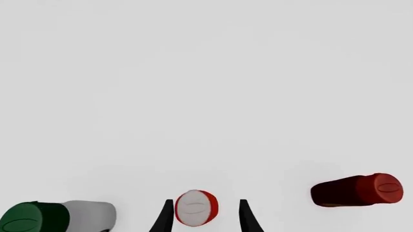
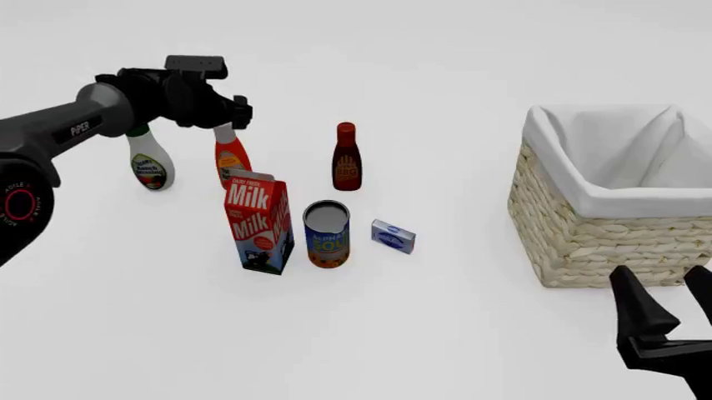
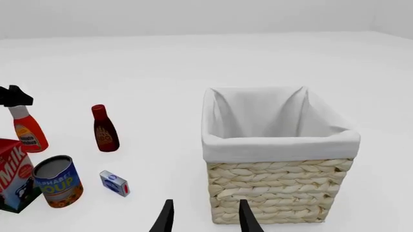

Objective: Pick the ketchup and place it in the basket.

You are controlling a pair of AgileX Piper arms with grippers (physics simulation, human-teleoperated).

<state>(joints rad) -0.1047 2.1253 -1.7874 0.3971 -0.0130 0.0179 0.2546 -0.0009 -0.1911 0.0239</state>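
Note:
The ketchup [image 2: 232, 160], a red-orange bottle with a white cap, stands upright behind the milk carton. My left gripper [image 2: 230, 114] hangs right over it. In the left wrist view the white cap [image 1: 196, 208] sits between the two dark fingers [image 1: 165, 217], with a gap still showing on one side, so the left gripper [image 1: 205, 218] is open around the cap. The ketchup [image 3: 29, 133] also shows in the right wrist view. The wicker basket [image 2: 579, 200] with white lining stands at the right. My right gripper [image 2: 668, 298] is open and holds nothing, just in front of the basket [image 3: 277, 145].
A white bottle with a green cap [image 2: 148, 162] stands left of the ketchup and a dark red-brown bottle [image 2: 347, 158] to its right. In front are the milk carton [image 2: 258, 221], a soup can [image 2: 326, 234] and a small blue box [image 2: 393, 237].

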